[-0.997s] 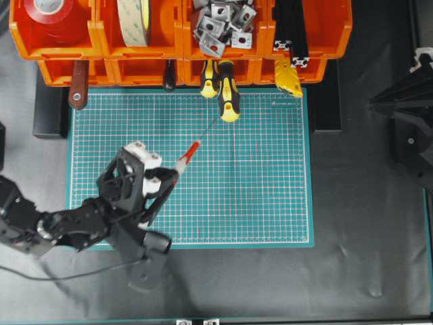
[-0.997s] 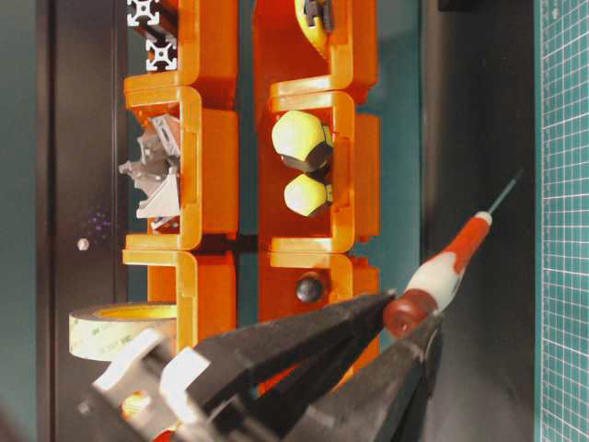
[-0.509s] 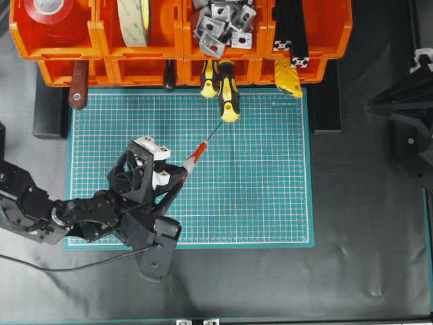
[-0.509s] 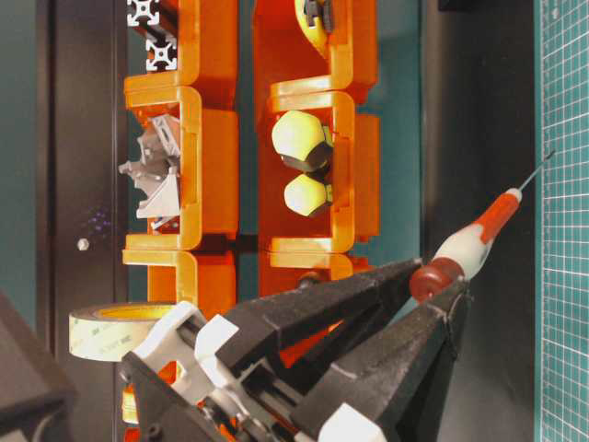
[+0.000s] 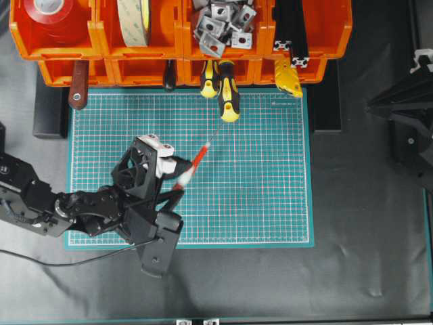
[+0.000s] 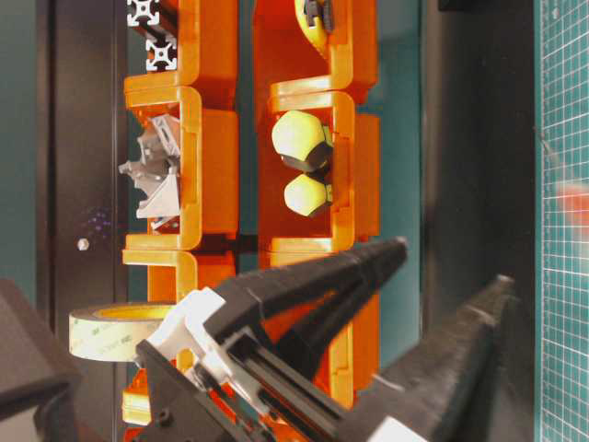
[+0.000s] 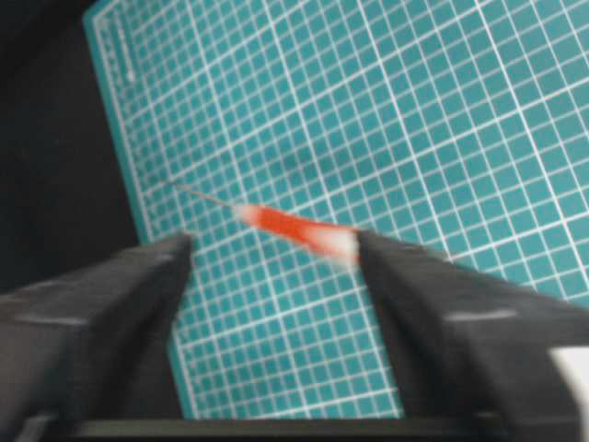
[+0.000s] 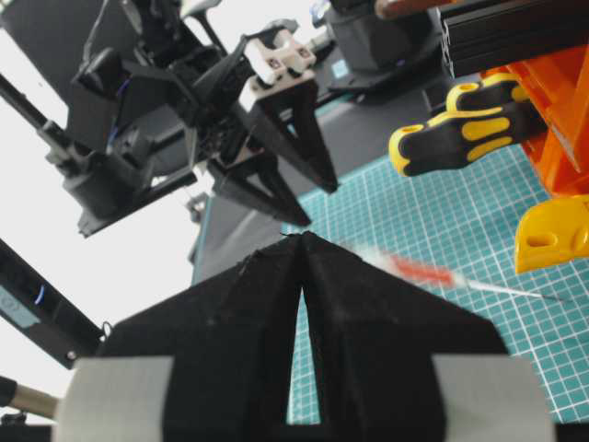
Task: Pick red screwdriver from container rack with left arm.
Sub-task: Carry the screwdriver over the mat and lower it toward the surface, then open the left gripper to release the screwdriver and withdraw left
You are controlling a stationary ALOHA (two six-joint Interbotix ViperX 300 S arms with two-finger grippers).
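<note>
I see the left gripper point(image 5: 177, 181) with its jaws spread wide and nothing held; the red screwdriver point(image 5: 191, 168) shows blurred between them, apparently released over the green cutting mat point(image 5: 270, 176), left of centre; its long axis runs diagonally, shaft tip toward the container rack point(image 5: 325, 34) at the mat's far edge; the right gripper point(image 8: 302, 276) has its jaws closed, empty.

The red screwdriver point(image 7: 299, 230) is smeared by motion blur in the left wrist view, its handle end lost behind a finger point(image 7: 460, 313) of the left hand point(image 7: 276, 276). At table level it is only a faint red smudge point(image 6: 572, 198) at the right edge.
</note>
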